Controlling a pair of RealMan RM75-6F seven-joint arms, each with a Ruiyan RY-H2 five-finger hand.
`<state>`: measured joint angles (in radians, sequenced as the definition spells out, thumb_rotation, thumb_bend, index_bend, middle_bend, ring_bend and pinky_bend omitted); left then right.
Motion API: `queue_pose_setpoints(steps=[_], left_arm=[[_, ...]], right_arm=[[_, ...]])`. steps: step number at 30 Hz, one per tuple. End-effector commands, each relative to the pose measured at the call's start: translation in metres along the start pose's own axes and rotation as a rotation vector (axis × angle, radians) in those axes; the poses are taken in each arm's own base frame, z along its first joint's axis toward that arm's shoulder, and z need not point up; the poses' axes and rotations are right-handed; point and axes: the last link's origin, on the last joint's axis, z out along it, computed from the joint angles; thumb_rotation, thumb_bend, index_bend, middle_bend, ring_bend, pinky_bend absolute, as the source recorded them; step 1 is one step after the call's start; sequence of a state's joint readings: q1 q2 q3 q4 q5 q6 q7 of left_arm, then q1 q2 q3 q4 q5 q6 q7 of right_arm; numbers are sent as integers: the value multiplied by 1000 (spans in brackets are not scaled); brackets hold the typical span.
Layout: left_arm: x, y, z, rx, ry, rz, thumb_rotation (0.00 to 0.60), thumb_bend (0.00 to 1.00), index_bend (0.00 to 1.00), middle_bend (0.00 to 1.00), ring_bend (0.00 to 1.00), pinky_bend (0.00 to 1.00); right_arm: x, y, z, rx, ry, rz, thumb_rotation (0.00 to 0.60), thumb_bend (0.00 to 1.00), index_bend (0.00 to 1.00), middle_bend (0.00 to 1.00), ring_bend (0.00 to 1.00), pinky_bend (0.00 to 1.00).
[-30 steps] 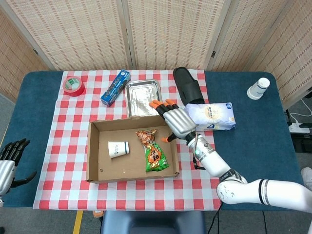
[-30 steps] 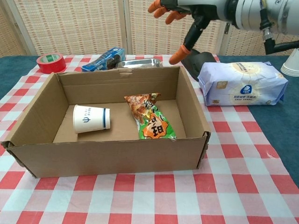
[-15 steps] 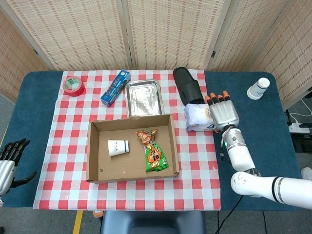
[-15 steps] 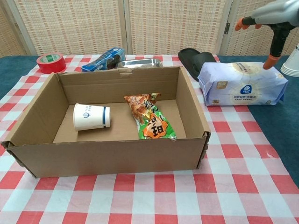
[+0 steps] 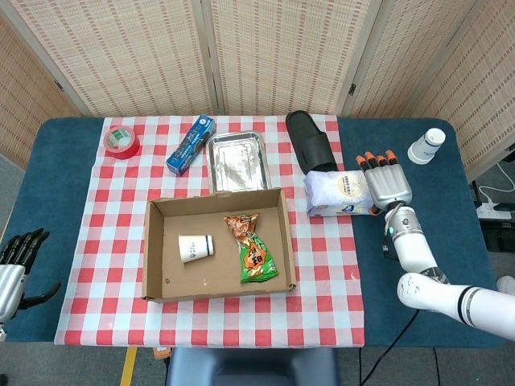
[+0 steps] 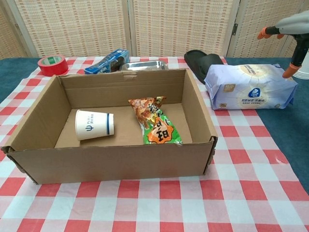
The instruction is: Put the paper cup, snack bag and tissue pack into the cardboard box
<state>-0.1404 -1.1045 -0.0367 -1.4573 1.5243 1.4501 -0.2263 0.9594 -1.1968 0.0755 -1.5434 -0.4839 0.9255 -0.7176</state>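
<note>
Right hand (image 5: 389, 183) hovered open, empty, over the right end of the tissue pack (image 5: 339, 193), which lay on the table (image 5: 434, 217) just right of the cardboard box (image 5: 216, 285). Paper cup (image 5: 196, 247) and snack bag (image 5: 253, 249) lay inside the box. A black slipper (image 5: 309, 141) touched the pack's far side; left hand (image 5: 14, 261) hung open over the table's left end.

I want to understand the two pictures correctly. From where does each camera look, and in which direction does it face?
Head view: high above the near table edge, looking down at the whole table; shows the left hand and right hand.
Chest view: low at the near edge, facing forward into the cardboard box; shows only the right hand.
Both share the box, paper cup, snack bag and tissue pack.
</note>
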Motion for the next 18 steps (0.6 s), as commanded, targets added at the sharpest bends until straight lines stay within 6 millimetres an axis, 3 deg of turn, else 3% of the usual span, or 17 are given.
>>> queue_pose_setpoints(steps=[1,18], left_arm=[[-1,0,1,1,-1,2,600,221,0,0,0,0],[-2,-2,4,15,-3,1,600,221,0,0,0,0]], right_arm=[[-13,-3,8,35,-15,26,600,0,0,0,0,0],[-35,-22,53,148,-89,111,600,0,0,0,0,0]])
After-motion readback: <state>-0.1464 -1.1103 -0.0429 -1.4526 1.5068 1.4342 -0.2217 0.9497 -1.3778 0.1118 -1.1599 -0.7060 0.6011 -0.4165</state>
